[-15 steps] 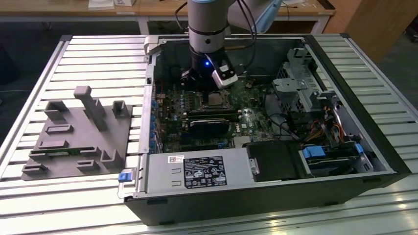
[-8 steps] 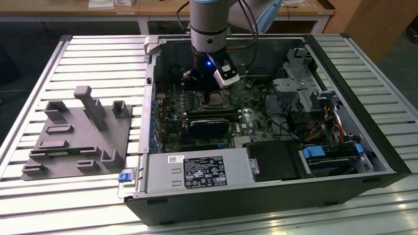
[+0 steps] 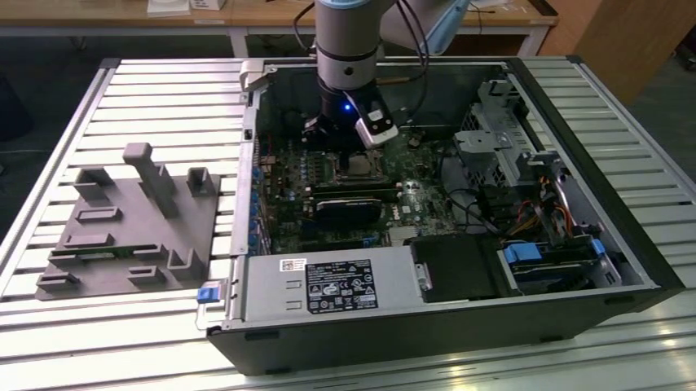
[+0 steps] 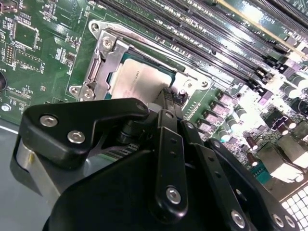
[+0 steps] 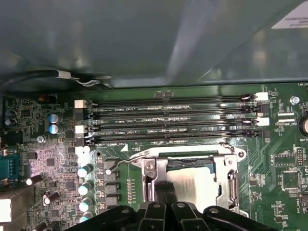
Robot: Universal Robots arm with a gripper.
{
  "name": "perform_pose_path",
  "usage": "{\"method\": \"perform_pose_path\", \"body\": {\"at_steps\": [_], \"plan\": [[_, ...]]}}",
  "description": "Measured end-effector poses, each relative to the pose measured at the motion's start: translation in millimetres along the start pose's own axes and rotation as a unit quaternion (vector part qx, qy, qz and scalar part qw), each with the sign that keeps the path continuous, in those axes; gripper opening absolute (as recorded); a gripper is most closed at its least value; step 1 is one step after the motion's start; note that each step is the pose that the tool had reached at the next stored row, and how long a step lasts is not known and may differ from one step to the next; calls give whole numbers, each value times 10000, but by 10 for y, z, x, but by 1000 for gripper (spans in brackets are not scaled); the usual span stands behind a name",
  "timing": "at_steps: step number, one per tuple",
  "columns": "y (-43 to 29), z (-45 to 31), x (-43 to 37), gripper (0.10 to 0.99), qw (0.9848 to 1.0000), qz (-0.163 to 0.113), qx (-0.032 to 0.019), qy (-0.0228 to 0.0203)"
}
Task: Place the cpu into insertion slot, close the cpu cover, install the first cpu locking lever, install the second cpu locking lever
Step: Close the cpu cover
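Cpu (image 5: 195, 185) in insertion slot (image 5: 192, 164), cpu cover (image 5: 232, 185) down over it — jaws pressed together, just above

cpu (image 4: 139, 79) lid is showing silvery-tan metal, satin and smooth. cpu cover (image 4: 103, 57) is reading as bright bare metal, reflecting hard. gripper (image 4: 169, 96) links are looking matt black, with shiny metal screw heads (image 4: 173, 194). Motherboard (image 5: 284, 159) is showing glossy green lacquer; memory slots (image 5: 168, 120) are looking like black plastic. Case wall (image 5: 144, 38) is looking like smooth dull sheet metal. Table (image 3: 163, 81) is showing ribbed, semi-bright metal slats. Fixture block (image 3: 130, 220) is looking like matt grey plastic. Power supply (image 3: 266, 285) is showing dull grey metal with a paper label (image 3: 337, 285).
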State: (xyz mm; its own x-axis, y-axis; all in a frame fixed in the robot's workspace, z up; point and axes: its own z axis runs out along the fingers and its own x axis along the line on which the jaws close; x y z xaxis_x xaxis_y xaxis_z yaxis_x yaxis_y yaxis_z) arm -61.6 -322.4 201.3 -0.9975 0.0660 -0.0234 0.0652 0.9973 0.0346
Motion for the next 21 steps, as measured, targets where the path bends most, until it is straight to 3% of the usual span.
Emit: {"method": "perform_pose_path", "body": {"at_steps": [10, 21], "plan": [[-3, 2, 47, 106, 10000, 0, -4, 0], [-1, 13, 3, 106, 10000, -3, -4, 1]]}}
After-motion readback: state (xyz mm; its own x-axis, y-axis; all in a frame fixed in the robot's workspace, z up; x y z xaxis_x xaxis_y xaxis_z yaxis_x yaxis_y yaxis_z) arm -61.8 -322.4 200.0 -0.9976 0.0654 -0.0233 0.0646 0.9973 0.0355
